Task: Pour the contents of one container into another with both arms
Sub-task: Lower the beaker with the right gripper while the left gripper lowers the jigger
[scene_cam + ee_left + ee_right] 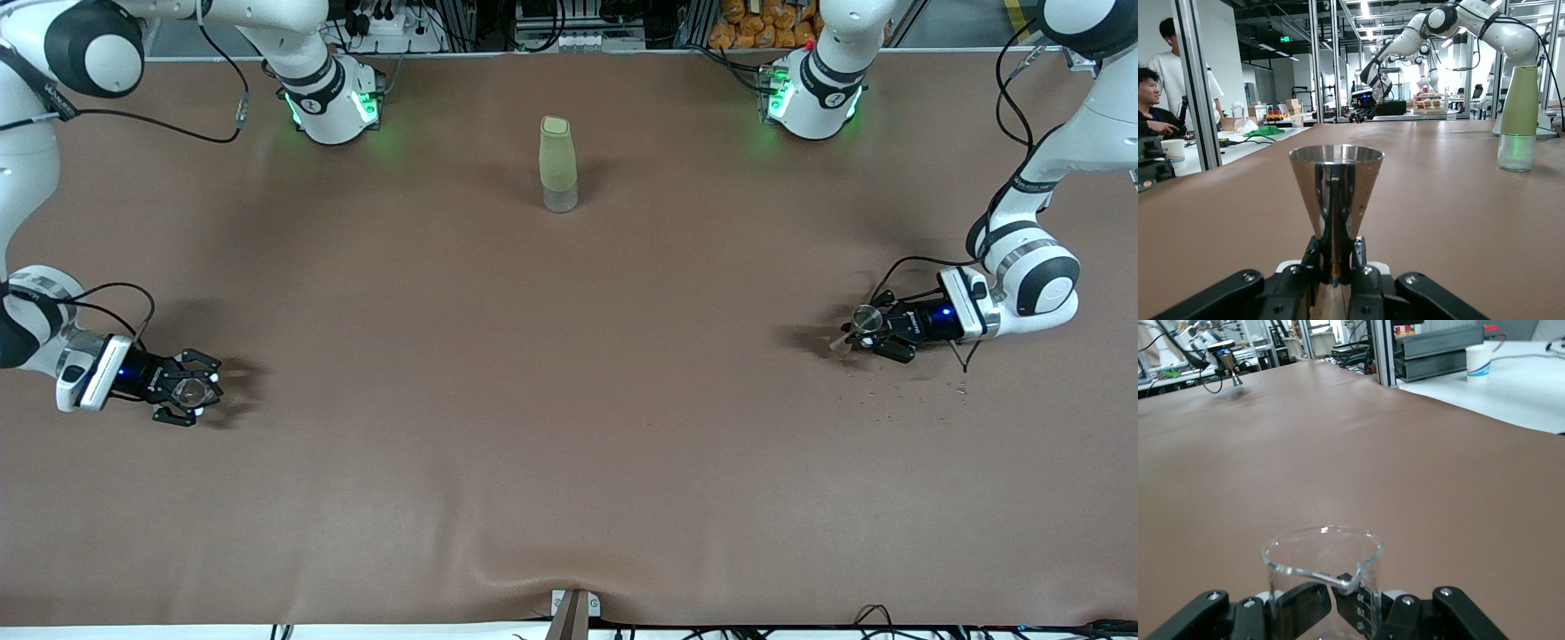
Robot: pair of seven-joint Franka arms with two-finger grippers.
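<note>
The left gripper [867, 331] pinches a shiny metal cone cup [1335, 195] and the right gripper [191, 391] pinches a clear glass beaker [1323, 577], well apart at either table end.

white arms [1058, 151], dark bands (blue lights), black cables
</note>
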